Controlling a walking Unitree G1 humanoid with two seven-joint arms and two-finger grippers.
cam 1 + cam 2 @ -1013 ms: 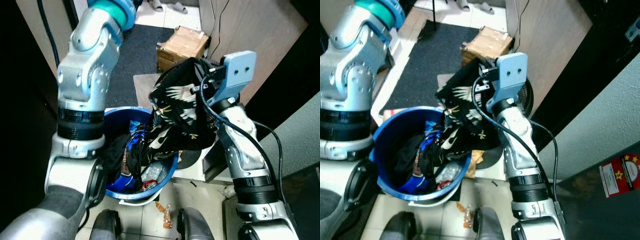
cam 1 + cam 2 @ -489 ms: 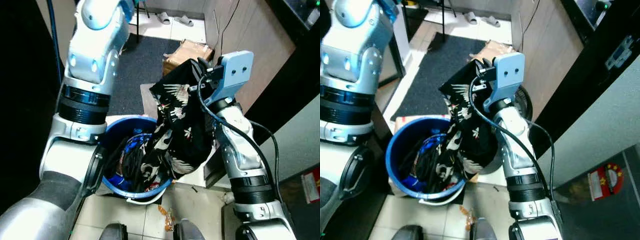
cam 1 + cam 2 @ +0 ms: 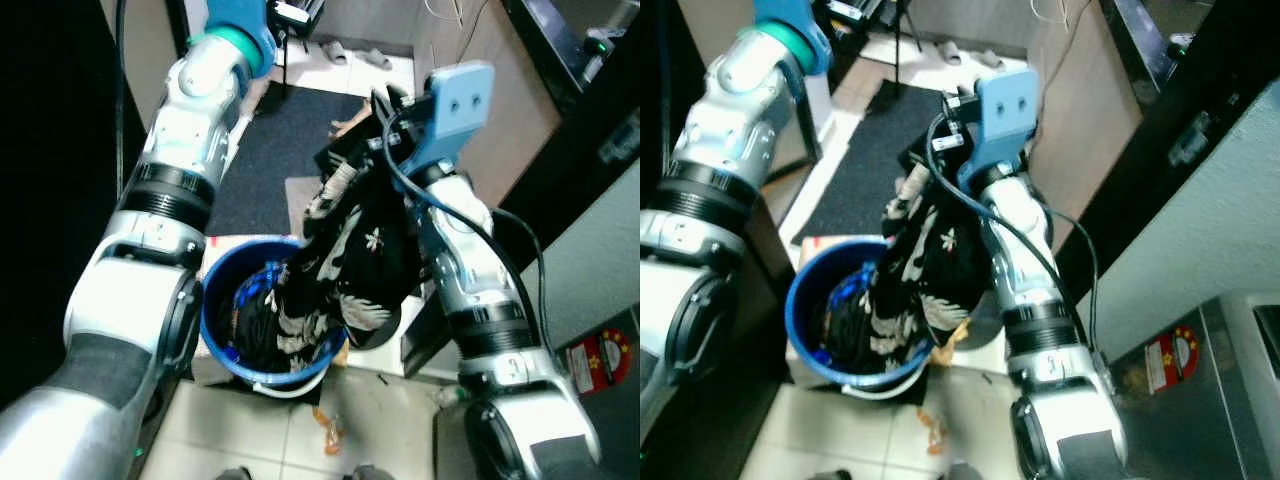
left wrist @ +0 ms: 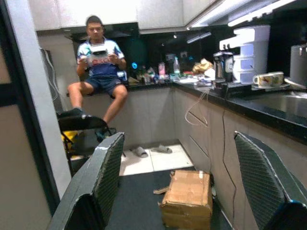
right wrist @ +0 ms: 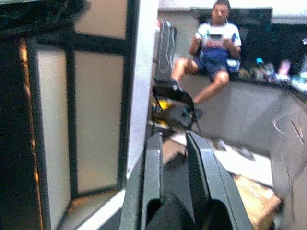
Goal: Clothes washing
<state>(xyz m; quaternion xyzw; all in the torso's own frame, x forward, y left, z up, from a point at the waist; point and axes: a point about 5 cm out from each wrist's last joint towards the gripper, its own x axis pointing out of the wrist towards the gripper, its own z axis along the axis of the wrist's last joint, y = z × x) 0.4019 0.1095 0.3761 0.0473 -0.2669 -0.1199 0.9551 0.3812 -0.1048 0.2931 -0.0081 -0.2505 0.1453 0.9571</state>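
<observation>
— Right gripper?
— Raised high above the blue bucket, fingers pressed close together on dark cloth, pinching the black patterned garment at its top edge.

— And the garment?
— Hanging down from that grip, draped against the right forearm, lower end trailing into the bucket among other dark and blue clothes.

— Bucket's place?
— On a cardboard box, just before a dark mat, below both arms.

— Left gripper?
— Lifted and pointing out across the room, fingers spread wide apart, holding nothing.

— Beyond it?
— A cardboard box on the mat, slippers on the tiles, and a person sitting on the counter, hands on a device.
</observation>
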